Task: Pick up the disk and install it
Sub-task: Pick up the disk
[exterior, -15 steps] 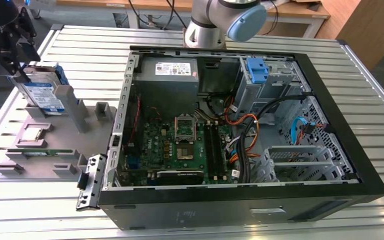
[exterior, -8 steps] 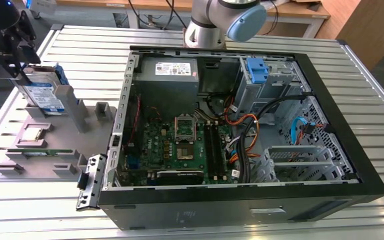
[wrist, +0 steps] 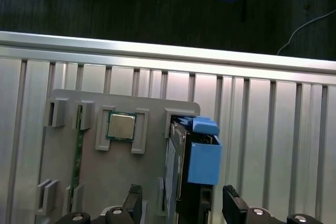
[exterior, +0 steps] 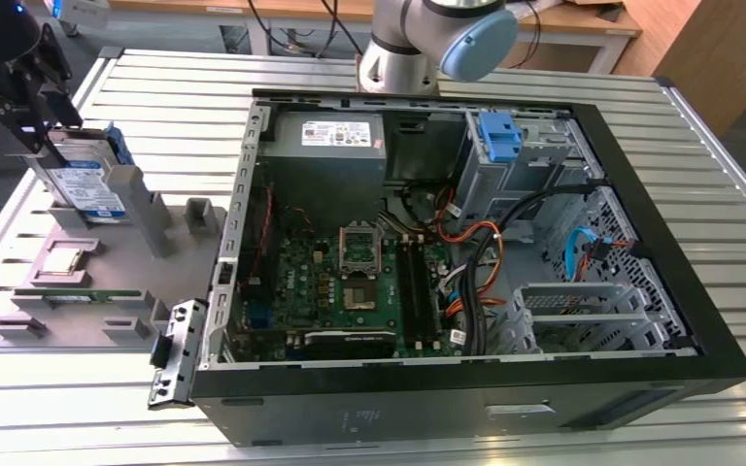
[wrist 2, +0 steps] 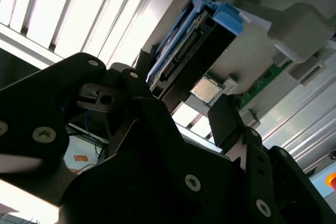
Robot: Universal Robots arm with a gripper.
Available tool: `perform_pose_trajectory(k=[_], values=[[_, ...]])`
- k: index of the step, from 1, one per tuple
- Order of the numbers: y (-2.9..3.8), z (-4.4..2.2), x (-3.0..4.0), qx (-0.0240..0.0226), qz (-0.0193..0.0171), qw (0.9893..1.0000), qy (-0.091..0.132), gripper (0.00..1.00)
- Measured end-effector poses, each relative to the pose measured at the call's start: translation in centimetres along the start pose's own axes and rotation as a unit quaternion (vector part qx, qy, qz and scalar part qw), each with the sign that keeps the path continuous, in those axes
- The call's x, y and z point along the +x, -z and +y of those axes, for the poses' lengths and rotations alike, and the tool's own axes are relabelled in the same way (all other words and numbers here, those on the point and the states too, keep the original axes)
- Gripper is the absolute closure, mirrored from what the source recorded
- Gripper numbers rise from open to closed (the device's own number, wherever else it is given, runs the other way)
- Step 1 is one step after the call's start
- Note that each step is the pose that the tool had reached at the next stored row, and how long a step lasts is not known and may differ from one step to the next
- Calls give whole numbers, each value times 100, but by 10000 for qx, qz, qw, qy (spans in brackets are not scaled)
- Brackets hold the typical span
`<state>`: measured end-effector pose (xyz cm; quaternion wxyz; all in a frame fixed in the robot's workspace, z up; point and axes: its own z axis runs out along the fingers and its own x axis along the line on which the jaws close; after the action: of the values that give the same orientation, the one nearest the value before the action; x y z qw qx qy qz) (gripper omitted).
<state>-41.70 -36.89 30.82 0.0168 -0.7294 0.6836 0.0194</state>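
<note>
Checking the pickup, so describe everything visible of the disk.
The disk is a flat silver-grey metal drive with a white-and-blue label and blue plastic rails. It stands on edge in a slot of the grey holder at the exterior view's left, outside the computer case. The open hand straddles it, fingers apart from its faces.

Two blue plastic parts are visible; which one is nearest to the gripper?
The one framing the disk, upright in the grey stand beneath the gripper; the bare bracket sits inside the computer case.
</note>
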Motion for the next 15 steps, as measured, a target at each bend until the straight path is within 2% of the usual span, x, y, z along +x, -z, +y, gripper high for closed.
perform_pose_trajectory(k=[10,15], values=[[-21,5,-1,10,-1,10000,-15,29],[-45,4,1,16,0,9998,-178,29]])
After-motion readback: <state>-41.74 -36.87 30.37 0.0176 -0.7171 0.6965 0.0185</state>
